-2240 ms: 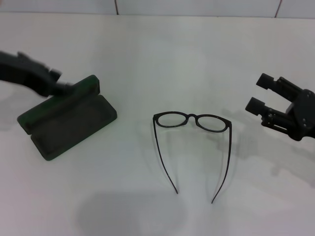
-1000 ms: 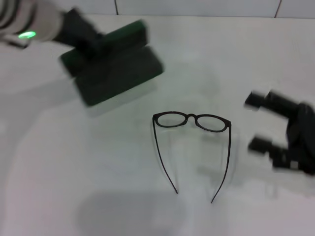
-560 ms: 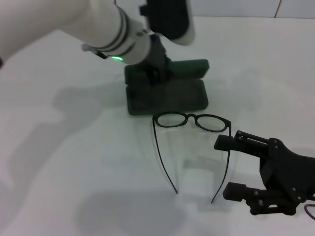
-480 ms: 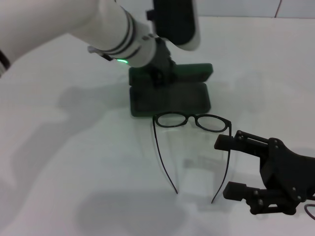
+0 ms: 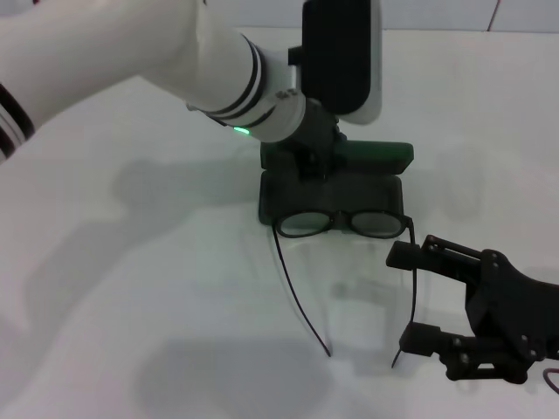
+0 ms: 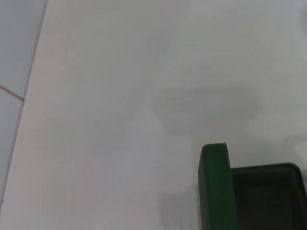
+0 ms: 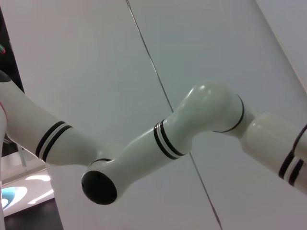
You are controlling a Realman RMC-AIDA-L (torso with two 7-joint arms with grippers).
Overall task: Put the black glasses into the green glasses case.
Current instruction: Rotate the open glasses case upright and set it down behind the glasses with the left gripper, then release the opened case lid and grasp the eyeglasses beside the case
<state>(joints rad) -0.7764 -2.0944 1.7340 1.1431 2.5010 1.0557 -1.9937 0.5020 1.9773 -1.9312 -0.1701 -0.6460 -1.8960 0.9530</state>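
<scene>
The green glasses case [image 5: 336, 188] lies open on the white table, lid upright at the far side. My left gripper [image 5: 303, 161] is shut on the case near its middle; its fingers are mostly hidden by the wrist. The left wrist view shows the lid's edge [image 6: 213, 187] and the dark interior. The black glasses [image 5: 341, 223] lie unfolded, lenses overlapping the case's near edge, temple arms pointing towards me. I cannot tell whether the lenses rest on the edge or against it. My right gripper [image 5: 412, 297] is open, well above the table, its fingers overlapping the right temple arm only in the head view.
The white left arm [image 5: 175, 61] reaches across the table's far left and middle, with a dark camera block [image 5: 341, 52] over the case. The right wrist view shows only that arm [image 7: 192, 129] and a tiled wall.
The left gripper carried the open case from the far left to the glasses. The glasses slid slightly towards me and to the right. The right gripper came from the right until it overlapped the right temple arm in the head view.
</scene>
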